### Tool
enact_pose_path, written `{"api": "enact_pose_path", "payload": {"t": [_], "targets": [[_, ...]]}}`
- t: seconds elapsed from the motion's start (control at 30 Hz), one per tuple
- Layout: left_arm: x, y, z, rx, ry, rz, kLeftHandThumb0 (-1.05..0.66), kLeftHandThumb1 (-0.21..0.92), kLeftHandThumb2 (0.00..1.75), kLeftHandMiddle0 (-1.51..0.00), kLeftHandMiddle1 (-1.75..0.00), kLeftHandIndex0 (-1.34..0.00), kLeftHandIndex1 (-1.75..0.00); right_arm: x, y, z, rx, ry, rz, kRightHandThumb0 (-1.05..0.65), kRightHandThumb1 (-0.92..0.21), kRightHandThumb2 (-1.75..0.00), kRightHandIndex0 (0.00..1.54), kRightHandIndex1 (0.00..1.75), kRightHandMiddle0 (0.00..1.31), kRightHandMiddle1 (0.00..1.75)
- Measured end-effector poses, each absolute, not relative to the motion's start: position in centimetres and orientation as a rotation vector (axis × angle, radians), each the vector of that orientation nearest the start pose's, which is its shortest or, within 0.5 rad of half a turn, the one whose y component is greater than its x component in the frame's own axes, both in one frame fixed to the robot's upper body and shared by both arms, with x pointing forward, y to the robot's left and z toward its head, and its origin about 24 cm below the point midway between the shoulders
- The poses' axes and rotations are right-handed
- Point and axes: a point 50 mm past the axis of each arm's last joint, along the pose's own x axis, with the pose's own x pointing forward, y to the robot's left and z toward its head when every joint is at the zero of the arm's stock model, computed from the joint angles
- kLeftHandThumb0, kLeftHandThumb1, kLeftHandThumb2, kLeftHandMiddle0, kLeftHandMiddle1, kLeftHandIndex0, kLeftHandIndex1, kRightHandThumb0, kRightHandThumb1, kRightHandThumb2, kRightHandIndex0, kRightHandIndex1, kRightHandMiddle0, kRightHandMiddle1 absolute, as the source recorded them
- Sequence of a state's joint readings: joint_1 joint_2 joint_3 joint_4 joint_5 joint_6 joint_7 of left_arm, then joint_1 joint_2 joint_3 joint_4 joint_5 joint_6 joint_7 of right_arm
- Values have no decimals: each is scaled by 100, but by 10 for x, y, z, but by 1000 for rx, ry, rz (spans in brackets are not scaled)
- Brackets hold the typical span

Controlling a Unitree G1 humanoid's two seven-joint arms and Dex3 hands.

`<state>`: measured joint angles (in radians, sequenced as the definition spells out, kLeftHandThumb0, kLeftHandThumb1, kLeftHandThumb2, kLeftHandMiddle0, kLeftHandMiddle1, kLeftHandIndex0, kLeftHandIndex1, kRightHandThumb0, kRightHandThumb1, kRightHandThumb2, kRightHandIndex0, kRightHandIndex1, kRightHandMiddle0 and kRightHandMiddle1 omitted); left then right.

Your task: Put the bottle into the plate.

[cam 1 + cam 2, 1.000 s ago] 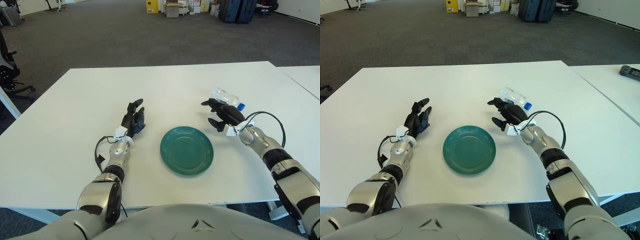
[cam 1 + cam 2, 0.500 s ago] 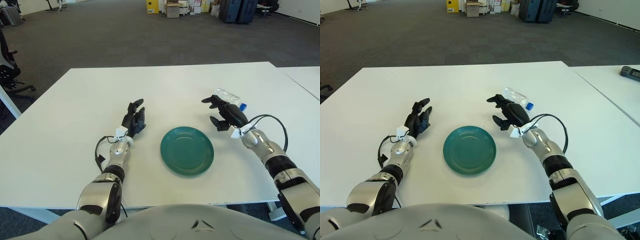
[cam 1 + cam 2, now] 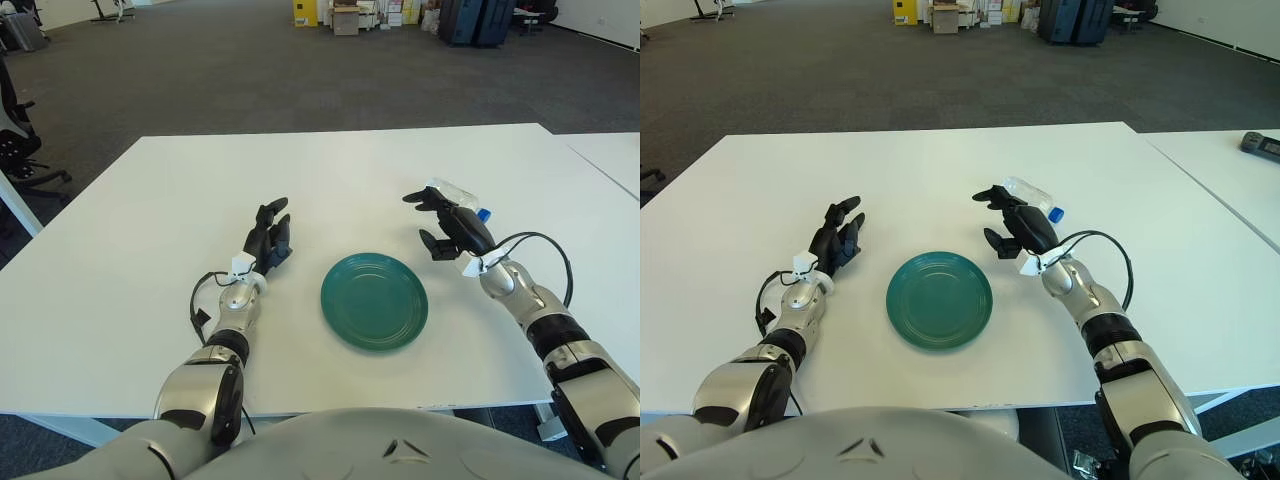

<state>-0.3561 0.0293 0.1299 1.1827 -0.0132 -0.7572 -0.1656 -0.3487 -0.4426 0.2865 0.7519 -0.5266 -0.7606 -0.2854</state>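
A clear plastic bottle (image 3: 455, 194) with a blue cap lies on its side on the white table (image 3: 150, 200), right of centre. My right hand (image 3: 445, 222) hovers just in front of it, fingers spread, holding nothing; the hand hides part of the bottle. A round teal plate (image 3: 374, 300) sits at the middle of the table, nearer to me and left of that hand. My left hand (image 3: 266, 235) shows to the left of the plate with its fingers stretched out, holding nothing.
A second white table (image 3: 1240, 170) stands to the right, with a dark device (image 3: 1262, 145) on it. Beyond the table is grey carpet, with boxes and dark cases (image 3: 470, 20) far back. An office chair (image 3: 15, 140) is at the far left.
My right hand has risen slightly and moved a little toward the bottle. The bottle, plate and left hand have not moved.
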Motion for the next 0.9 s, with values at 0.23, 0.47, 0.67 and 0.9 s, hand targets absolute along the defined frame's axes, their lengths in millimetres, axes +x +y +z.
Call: {"api": "enact_pose_path", "payload": {"t": [0.23, 0.47, 0.67, 0.9], "targets": [[266, 151, -49, -17, 82, -120, -83, 92, 83, -38, 0, 0, -81, 302, -183, 32, -870, -389, 267, -91, -92, -98, 27, 40, 0, 79], [267, 150, -49, -18, 87, -122, -81, 92, 84, -38, 0, 0, -80, 337, -199, 51, -983, -345, 82, -88, -92, -84, 21, 28, 0, 71], [268, 149, -49, -20, 93, -123, -82, 92, 85, -38, 0, 0, -80, 354, -204, 70, -1056, -376, -45, -87, -92, -78, 21, 21, 0, 68], [268, 149, -49, -20, 97, -124, -82, 92, 85, -37, 0, 0, -79, 360, -205, 65, -1187, -307, -79, -86, -92, -74, 19, 14, 0, 55]]}}
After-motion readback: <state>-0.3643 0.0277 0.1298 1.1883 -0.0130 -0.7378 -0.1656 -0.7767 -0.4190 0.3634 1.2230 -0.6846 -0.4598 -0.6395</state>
